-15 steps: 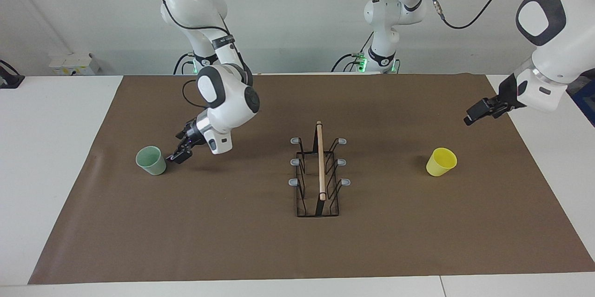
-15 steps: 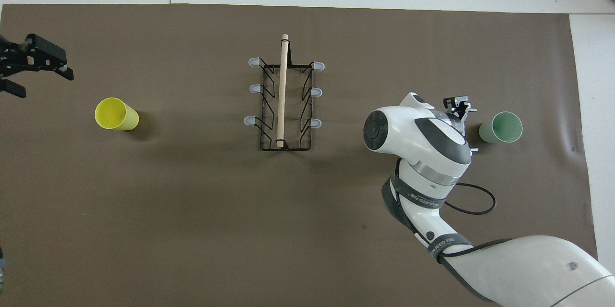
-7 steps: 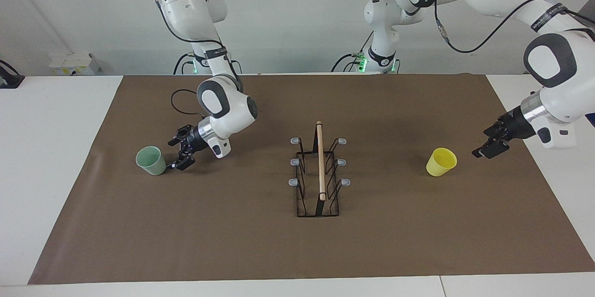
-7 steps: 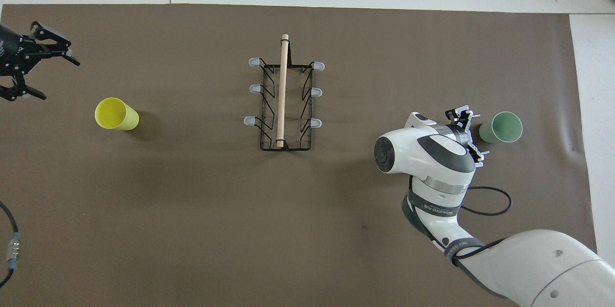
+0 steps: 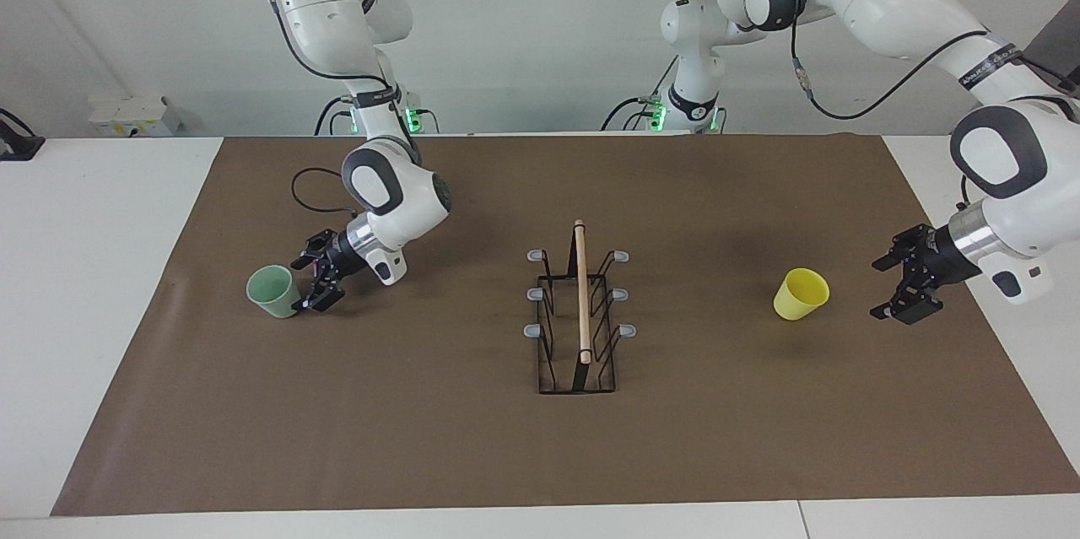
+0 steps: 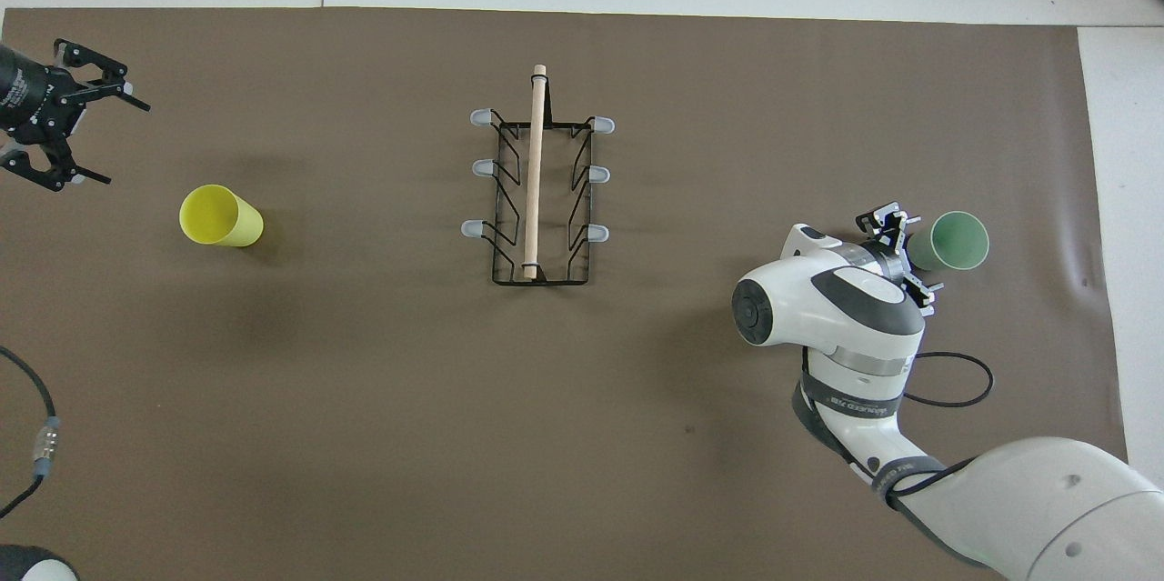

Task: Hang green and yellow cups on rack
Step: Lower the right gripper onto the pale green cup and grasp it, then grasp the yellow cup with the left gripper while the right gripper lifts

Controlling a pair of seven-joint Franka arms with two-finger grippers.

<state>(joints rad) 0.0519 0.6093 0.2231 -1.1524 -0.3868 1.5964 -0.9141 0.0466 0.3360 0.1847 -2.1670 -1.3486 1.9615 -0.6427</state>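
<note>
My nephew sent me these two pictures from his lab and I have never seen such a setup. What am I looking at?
Two white robot arms, each ending in a black two-finger gripper, work at a table covered by a brown mat. One picture faces the robots from across the table; the other looks down from above them. In the middle of the mat stands a narrow black wire rack with a wooden rod on top. The right gripper, open, sits right beside a pale mint green plastic cup. The left gripper, also open, is near a bright yellow plastic cup. Nothing is held yet.
</note>
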